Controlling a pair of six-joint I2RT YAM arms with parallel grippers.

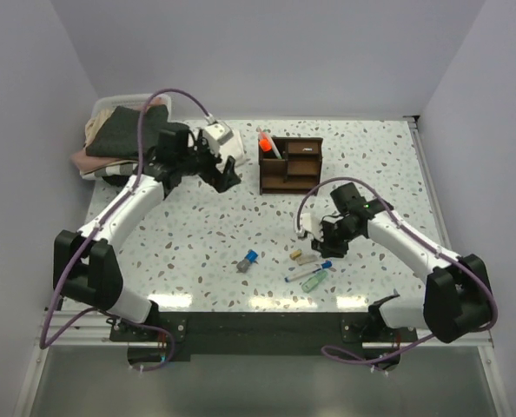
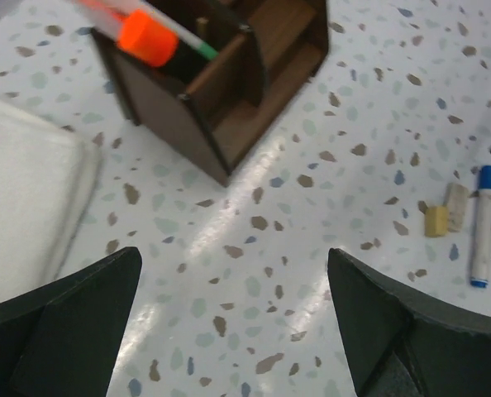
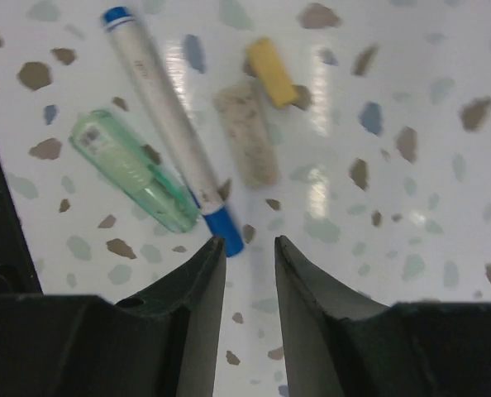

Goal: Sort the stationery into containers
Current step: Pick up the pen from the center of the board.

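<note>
The dark brown wooden organiser (image 1: 290, 163) stands at the back middle of the table, with an orange-capped highlighter (image 1: 265, 141) upright in its left compartment; both also show in the left wrist view, organiser (image 2: 221, 91) and highlighter (image 2: 150, 37). My left gripper (image 1: 224, 176) hovers just left of the organiser, jaws wide open and empty (image 2: 233, 265). My right gripper (image 1: 329, 245) hangs above the table, jaws a narrow gap apart and empty (image 3: 250, 244). Just beyond its fingertips lie a blue-capped marker (image 3: 169, 124), a green bit (image 3: 134, 169), a tan bit (image 3: 245, 132) and a yellow bit (image 3: 272, 72). A blue-grey bit (image 1: 247, 261) lies further left.
A white bin of folded clothes (image 1: 123, 130) stands at the back left. A white folded cloth (image 2: 30, 198) lies on the table beside my left gripper. The table's right edge has a white rail (image 1: 427, 174).
</note>
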